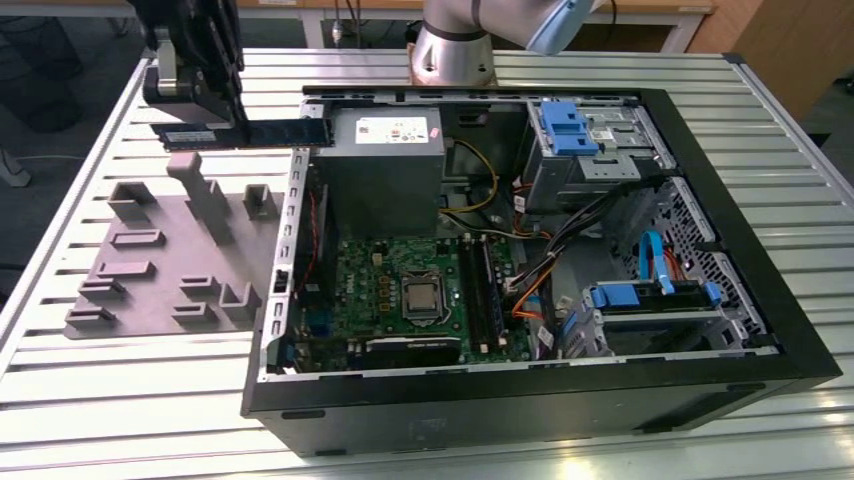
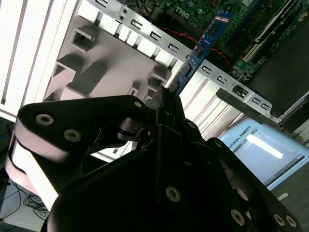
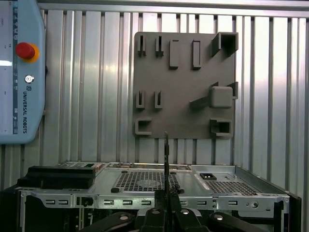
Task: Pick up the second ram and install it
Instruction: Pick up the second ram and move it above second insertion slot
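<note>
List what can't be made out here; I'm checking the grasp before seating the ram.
Second wrist view: the end effector covers the gripped end of the second ram; pad contact is hidden.
First wrist view: the ram is edge-on; its chips and notch can't be seen.
Exterior view: the motherboard slots are too small to tell which are filled.

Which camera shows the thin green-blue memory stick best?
The exterior view: the memory stick lies side-on, nearly full length, in the gripper. The second wrist view foreshortens it; the first wrist view sees it edge-on.
</note>
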`<state>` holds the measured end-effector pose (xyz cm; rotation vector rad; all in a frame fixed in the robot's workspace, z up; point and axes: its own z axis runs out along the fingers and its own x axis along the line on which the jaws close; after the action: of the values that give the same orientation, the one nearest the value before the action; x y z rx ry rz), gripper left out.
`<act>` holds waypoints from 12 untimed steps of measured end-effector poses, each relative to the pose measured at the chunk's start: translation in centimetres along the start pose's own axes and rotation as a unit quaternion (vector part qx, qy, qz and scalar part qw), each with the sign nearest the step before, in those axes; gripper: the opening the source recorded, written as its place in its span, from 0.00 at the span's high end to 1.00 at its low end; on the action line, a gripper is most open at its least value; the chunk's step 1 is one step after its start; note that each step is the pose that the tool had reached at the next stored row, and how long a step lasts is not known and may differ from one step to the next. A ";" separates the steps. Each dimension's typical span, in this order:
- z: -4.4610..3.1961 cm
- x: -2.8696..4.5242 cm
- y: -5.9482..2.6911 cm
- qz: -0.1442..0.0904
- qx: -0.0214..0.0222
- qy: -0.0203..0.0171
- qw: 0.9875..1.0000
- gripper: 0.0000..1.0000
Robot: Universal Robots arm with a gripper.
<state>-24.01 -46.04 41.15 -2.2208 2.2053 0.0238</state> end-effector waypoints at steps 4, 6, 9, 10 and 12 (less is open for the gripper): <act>-0.01 0.00 -0.45 0.000 0.000 0.000 1.000 0.86; 0.00 0.00 -0.73 0.000 0.000 0.000 1.000 0.86; -0.01 0.01 -1.19 0.000 0.000 0.000 1.000 0.86; -0.01 0.01 -1.35 0.000 0.000 0.000 1.000 0.86; -0.01 0.01 -1.69 0.000 0.000 0.000 1.000 0.86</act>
<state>-22.32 -46.04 41.15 -2.2209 2.2053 0.0238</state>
